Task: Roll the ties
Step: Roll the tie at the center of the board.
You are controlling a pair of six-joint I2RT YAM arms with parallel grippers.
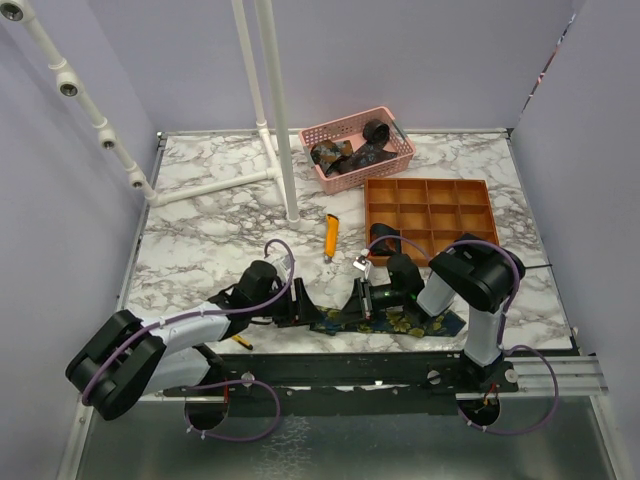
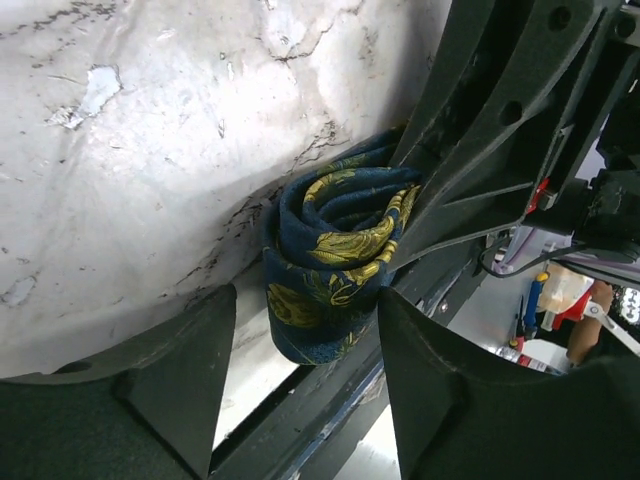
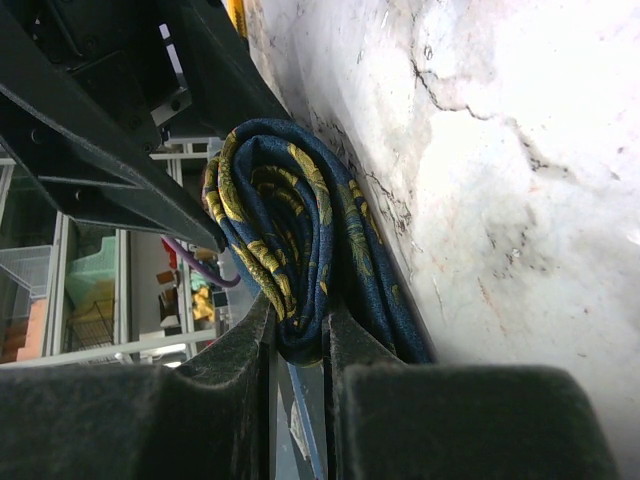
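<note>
A navy tie with yellow floral print lies along the table's near edge, its left end wound into a coil. My right gripper is shut on the coil's rolled layers; in the top view the right gripper sits at the tie's left end. My left gripper is open, its fingers standing either side of the coil with gaps; from above the left gripper faces the right one. More dark coiled ties lie in the pink basket.
An orange compartment tray stands behind the right arm. An orange-yellow utility knife lies mid-table. A white pipe frame rises at the back left. The metal rail runs just past the table's near edge, under the tie.
</note>
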